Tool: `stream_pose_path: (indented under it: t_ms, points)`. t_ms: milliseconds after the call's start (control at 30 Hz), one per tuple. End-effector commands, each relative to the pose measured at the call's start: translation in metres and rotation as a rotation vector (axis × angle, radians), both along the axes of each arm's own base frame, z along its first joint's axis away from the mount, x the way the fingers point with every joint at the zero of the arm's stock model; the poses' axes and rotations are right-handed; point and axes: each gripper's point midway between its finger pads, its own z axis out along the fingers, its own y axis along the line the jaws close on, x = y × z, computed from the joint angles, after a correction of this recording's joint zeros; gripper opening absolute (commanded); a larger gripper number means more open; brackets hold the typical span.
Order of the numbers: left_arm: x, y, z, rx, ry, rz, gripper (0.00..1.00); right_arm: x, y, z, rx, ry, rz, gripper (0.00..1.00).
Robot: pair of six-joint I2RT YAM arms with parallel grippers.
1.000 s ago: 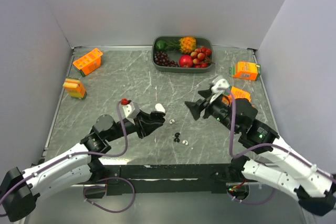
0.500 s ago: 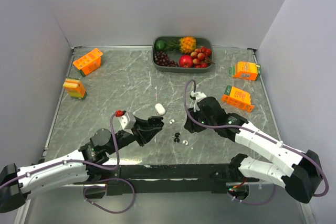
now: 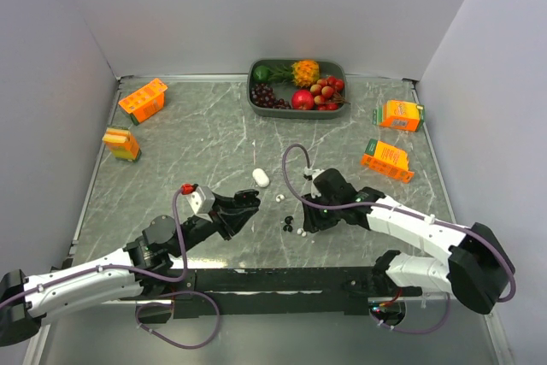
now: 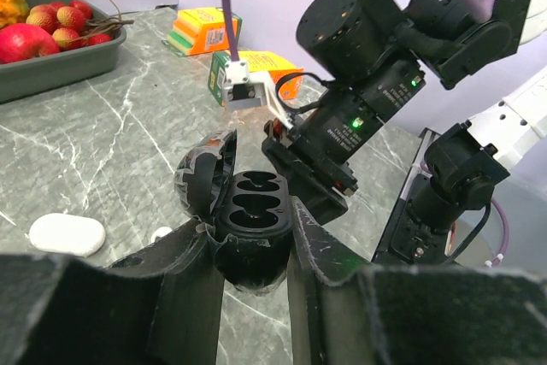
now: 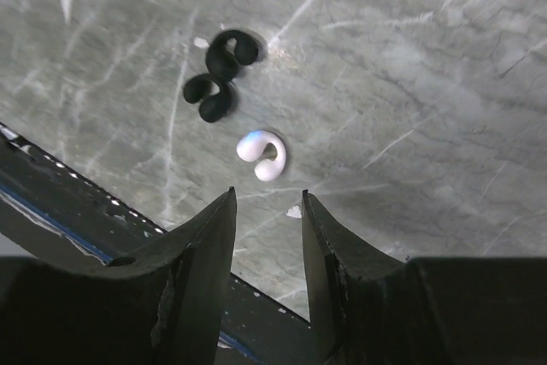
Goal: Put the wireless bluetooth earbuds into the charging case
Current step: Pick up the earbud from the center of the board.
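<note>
Here, the left gripper (image 4: 252,230) clamps a rounded black charging case (image 4: 250,203), its lid swung open on 2 oval wells, both empty. The right gripper (image 5: 267,203) hangs fingers-down over the veined grey marble table (image 3: 197,134), its jaws parted by a narrow gap with nothing between them. Just beyond its fingertips lies 1 glossy white C-shaped earbud (image 5: 262,153). A little past that, 2 black earbuds (image 5: 220,74) curl together, touching. All 3 sit close to the table's near edge, beside the dark rail (image 5: 51,198), with another white earbud on their far side. A smooth white pill-shaped case (image 3: 261,177) rests farther back.
</note>
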Motion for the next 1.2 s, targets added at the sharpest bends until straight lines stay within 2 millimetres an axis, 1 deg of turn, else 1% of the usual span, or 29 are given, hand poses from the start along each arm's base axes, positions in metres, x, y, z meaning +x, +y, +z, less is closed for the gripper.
stream_pose_path:
  t_ms: [0,267,533,633,767,1000,1167]
  points:
    - [0.0,0.002,0.008,-0.025,-0.006,0.009,0.01,0.002,0.006,0.001,0.014,0.007,-0.002,0.42]
    - [0.0,0.0,0.005,-0.018,-0.001,0.005,0.01,0.008,0.007,-0.012,-0.027,0.015,-0.005,0.41]
    - [0.001,0.0,0.003,-0.013,-0.003,0.011,0.01,0.021,0.012,-0.012,-0.039,-0.011,-0.014,0.4]
    - [0.001,0.0,0.003,-0.017,0.001,0.013,0.01,0.023,0.013,-0.013,-0.045,-0.012,-0.011,0.42]
    - [0.001,0.001,0.002,-0.02,0.005,0.015,0.01,0.023,0.015,-0.014,-0.042,-0.008,0.0,0.45]
    - [0.001,0.001,0.001,-0.02,0.01,0.014,0.01,0.02,0.014,-0.019,-0.052,0.007,0.004,0.46]
    - [0.0,0.001,-0.001,-0.019,0.011,0.009,0.01,0.018,0.014,-0.019,-0.051,0.006,0.01,0.46]
